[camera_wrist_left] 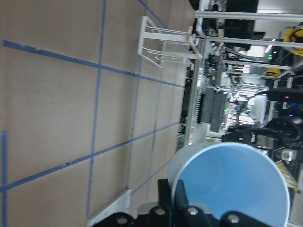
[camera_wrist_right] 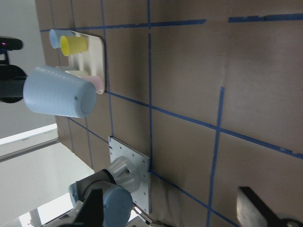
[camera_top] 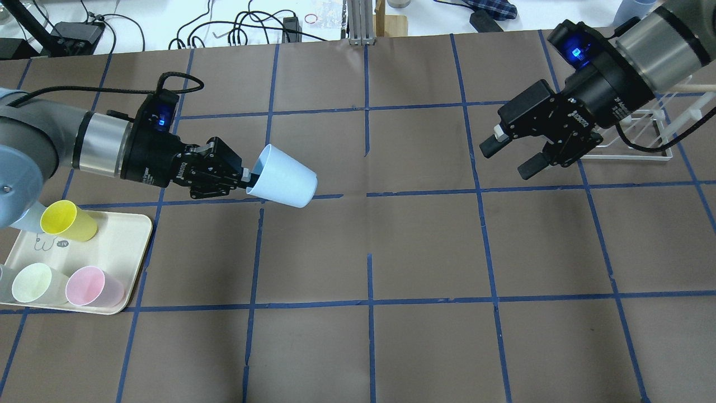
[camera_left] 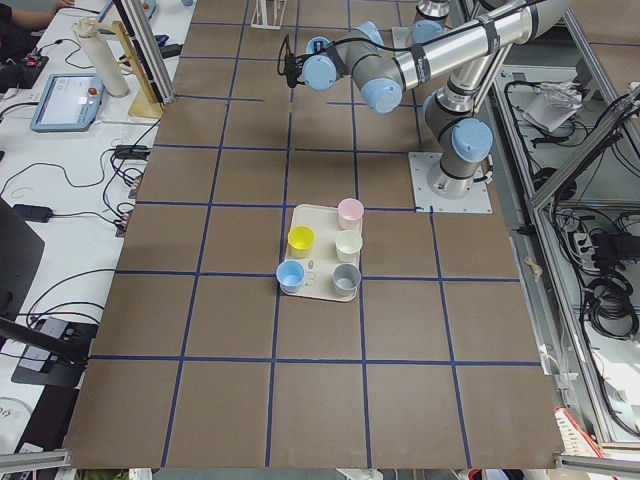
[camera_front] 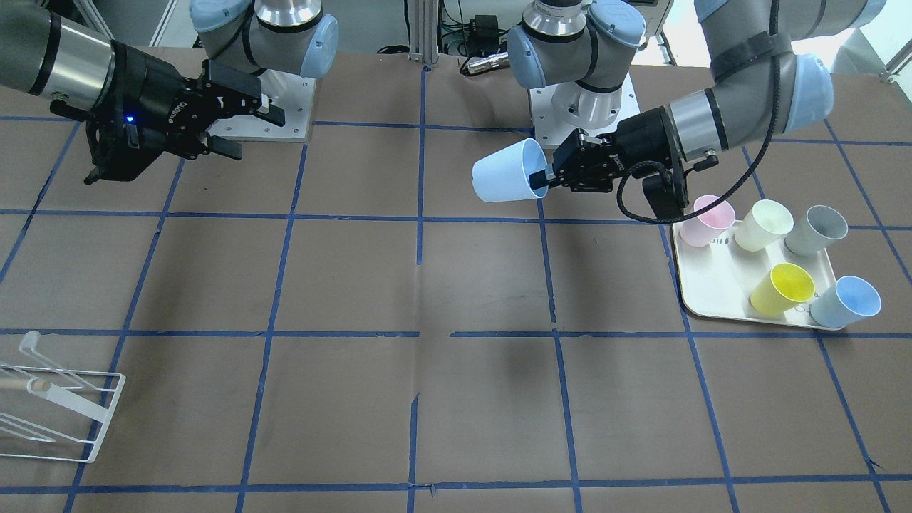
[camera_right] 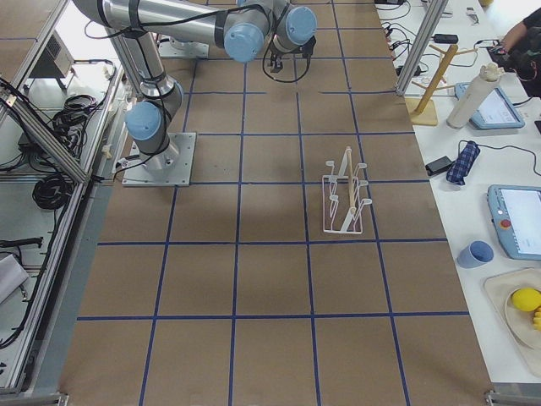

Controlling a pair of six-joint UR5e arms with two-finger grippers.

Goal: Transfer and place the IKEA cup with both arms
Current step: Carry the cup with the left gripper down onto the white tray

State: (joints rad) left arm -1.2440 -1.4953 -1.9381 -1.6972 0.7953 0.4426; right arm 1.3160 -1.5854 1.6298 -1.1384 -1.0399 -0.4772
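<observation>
My left gripper (camera_top: 245, 180) is shut on the rim of the pale sky-blue IKEA cup (camera_top: 284, 176) and holds it sideways in the air above the table, its base toward the table's middle. In the front view this gripper (camera_front: 548, 173) grips the cup (camera_front: 507, 172) at its rim. The left wrist view shows the cup's blue inside (camera_wrist_left: 236, 187). My right gripper (camera_top: 509, 155) is open and empty, raised over the far side of the table, well apart from the cup; it also shows in the front view (camera_front: 246, 128). The right wrist view shows the cup (camera_wrist_right: 59, 92) at a distance.
A cream tray (camera_front: 712, 285) holds a pink cup (camera_front: 707, 219), a pale yellow cup (camera_front: 764, 224), a grey cup (camera_front: 818, 229), a bright yellow cup (camera_front: 782, 288) and a second blue cup (camera_front: 848, 301). A white wire rack (camera_front: 53, 402) stands near my right arm.
</observation>
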